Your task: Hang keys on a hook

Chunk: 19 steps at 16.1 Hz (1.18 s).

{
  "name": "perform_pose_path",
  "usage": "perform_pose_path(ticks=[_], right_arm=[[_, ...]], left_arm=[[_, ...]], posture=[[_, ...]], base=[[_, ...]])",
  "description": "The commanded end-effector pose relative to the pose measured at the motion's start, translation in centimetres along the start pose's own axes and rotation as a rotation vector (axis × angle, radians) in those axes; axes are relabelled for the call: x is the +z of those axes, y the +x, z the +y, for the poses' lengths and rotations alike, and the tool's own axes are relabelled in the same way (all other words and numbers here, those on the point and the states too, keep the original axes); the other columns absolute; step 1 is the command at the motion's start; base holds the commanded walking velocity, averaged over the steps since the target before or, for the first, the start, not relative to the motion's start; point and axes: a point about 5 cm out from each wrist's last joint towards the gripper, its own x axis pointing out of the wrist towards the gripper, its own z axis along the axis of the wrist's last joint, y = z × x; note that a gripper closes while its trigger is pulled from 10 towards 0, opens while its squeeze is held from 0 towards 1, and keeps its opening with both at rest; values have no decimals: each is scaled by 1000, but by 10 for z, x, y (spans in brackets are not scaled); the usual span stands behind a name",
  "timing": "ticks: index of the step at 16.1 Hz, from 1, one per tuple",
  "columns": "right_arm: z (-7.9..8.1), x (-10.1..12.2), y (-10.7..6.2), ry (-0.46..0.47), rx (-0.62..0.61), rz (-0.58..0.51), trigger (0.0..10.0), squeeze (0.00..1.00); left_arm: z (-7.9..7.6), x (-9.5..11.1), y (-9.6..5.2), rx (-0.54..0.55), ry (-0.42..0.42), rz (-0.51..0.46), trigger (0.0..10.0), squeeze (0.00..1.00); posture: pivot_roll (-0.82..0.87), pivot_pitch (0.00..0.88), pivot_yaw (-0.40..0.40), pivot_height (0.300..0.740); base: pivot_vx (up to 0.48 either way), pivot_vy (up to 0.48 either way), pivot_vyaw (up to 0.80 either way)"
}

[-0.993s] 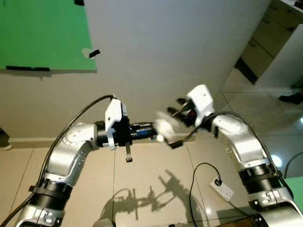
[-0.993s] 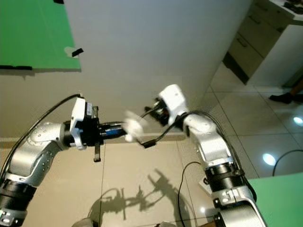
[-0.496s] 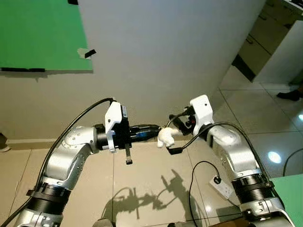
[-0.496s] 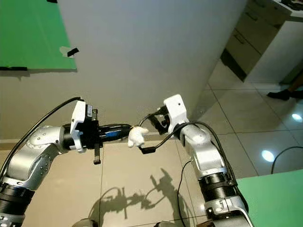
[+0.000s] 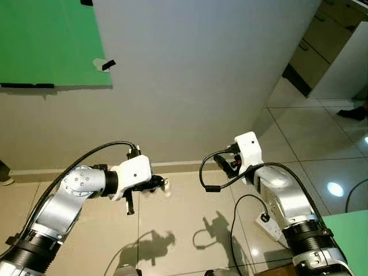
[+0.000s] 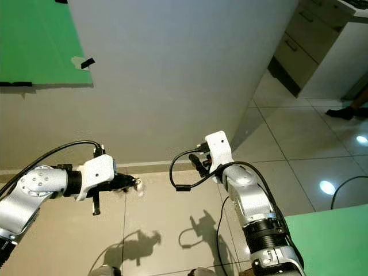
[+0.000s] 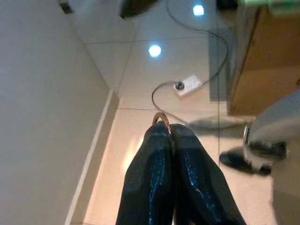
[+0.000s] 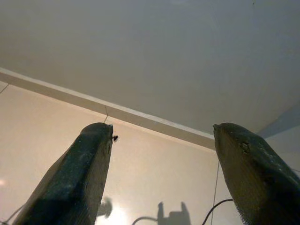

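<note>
Left gripper (image 7: pixel 169 127) pinched on the keys (image 7: pixel 161 118); right gripper (image 8: pixel 161 136) open and empty.
Left fingers (image 7: pixel 154 154) pressed together, gold key ring poking out at the tips; in the head views a small pale blurred charm shows at that gripper's tip, low over the tile floor (image 5: pixel 172 224), near the skirting of the grey wall (image 5: pixel 201 69). Right fingers (image 8: pixel 89 154) spread wide, nothing between them, facing the wall base. Green panel (image 5: pixel 46 40) on the wall up left, power strip (image 5: pixel 269 225) on the floor right.
</note>
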Motion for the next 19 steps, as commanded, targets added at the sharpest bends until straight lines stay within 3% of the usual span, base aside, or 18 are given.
perform_pose_path(ticks=[1,2,3,5,7,8,15,16,19], right_arm=[[-4,-3,-3,-48,-57,-24,10000,0],[-5,-1,-4,-58,-86,-58,10000,0],[-3,3,-7,-27,-128,-121,10000,0],[3,5,-10,-6,-134,-167,10000,0],[12,3,-10,13,-107,-180,10000,0],[16,3,-10,10,-97,-183,10000,0],[14,19,-11,-23,-159,-288,10000,0],[13,21,-11,-26,-170,-311,10000,0],[14,22,-8,17,-165,-309,10000,0]], left_arm=[[11,10,-7,110,-144,-157,0,0],[18,14,-9,178,-223,-234,0,0],[32,18,-12,329,-354,-360,0,0],[41,17,-13,476,-480,-436,0,0],[40,16,-9,531,-567,-488,0,0],[37,17,-7,536,-575,-489,10000,0],[43,21,-13,780,-626,-515,10000,0],[43,20,-11,822,-672,-512,10000,0],[41,16,-3,879,-701,-482,10000,0]], posture=[[-90,65,-53,740],[-89,66,-52,740],[-85,65,-50,740],[-84,67,-49,740],[-84,72,-48,740],[-84,75,-48,740],[-77,81,-54,740],[-75,81,-55,740],[-70,78,-57,740]], base=[[0,0,0],[0,0,0],[0,0,0],[0,0,0],[0,0,0],[0,0,0],[0,0,0],[0,0,0],[0,409,-525]])
